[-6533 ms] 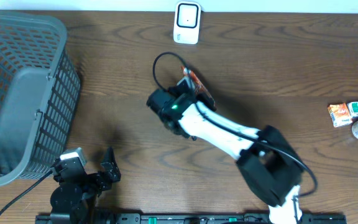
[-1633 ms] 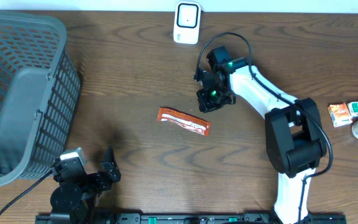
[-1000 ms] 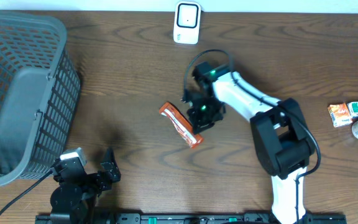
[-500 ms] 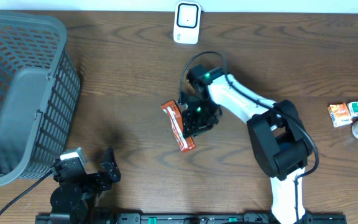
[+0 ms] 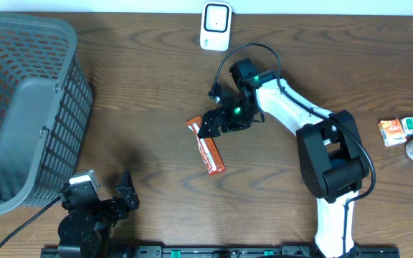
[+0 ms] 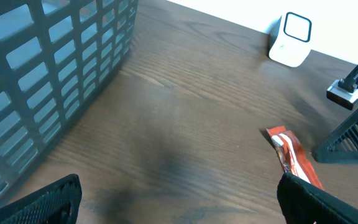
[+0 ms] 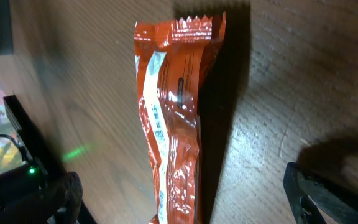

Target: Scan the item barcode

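Plainly, the right gripper point(image 5: 212, 123) holds nothing: its jaws stand spread wide, one finger on either side of the orange snack packet point(image 7: 173, 124), and in the wrist view neither touches it. The packet lies flat on the wooden table point(image 5: 135, 79), its far end just beside the fingers and its length running toward the near edge. It is well apart from the white scanner point(image 5: 216, 26) at the far edge. My guess is that it lies there to be gripped at an angle that turns its barcode face to the scanner's dark window. Print runs down a white strip on the wrapper and a small dark mark sits near the middle, but none of it is legible and no barcode shows. At the near left, the left gripper point(image 6: 179, 202) waits spread and empty beside the grey basket point(image 5: 70, 122).
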You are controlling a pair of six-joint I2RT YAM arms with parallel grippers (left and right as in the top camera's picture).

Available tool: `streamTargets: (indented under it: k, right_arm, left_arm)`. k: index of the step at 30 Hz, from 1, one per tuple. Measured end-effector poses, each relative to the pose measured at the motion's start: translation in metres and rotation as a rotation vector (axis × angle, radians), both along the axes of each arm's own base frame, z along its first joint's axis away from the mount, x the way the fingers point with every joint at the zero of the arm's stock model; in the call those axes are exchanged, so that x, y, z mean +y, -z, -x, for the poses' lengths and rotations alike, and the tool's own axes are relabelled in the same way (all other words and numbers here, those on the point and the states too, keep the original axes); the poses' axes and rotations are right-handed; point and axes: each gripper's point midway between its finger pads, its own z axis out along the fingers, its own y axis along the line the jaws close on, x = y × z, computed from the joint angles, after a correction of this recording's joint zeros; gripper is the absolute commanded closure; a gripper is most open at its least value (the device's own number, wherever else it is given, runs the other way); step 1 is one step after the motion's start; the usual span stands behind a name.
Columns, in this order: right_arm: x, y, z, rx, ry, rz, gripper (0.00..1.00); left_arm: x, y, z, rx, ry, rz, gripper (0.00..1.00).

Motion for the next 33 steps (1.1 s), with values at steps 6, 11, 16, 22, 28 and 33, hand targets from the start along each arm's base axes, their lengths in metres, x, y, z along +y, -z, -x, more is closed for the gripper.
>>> streamTargets:
  k: [6, 11, 16, 22, 28, 33]
  right_arm:
    - [0.002, 0.008, 0.003, 0.027, -0.008, -0.004, 0.01]
    - [0.021, 0.009, 0.008, 0.068, -0.039, -0.076, 0.02]
    - [0.041, 0.023, 0.024, 0.140, -0.086, -0.126, 0.99]
    - [0.047, 0.041, 0.040, 0.229, -0.099, -0.154, 0.99]
    - [0.046, 0.037, 0.039, 0.211, -0.112, -0.162, 0.99]
    - [0.038, 0.011, 0.035, 0.121, -0.113, -0.109, 0.99]
  left_arm:
    - [0.000, 0.000, 0.000, 0.000, 0.000, 0.000, 0.02]
    - [0.000, 0.000, 0.000, 0.000, 0.000, 0.000, 0.02]
    - [0.000, 0.000, 0.000, 0.000, 0.000, 0.000, 0.02]
    - [0.000, 0.000, 0.000, 0.000, 0.000, 0.000, 0.02]
    - [0.000, 0.000, 0.000, 0.000, 0.000, 0.000, 0.02]
    - [0.000, 0.000, 0.000, 0.000, 0.000, 0.000, 0.02]
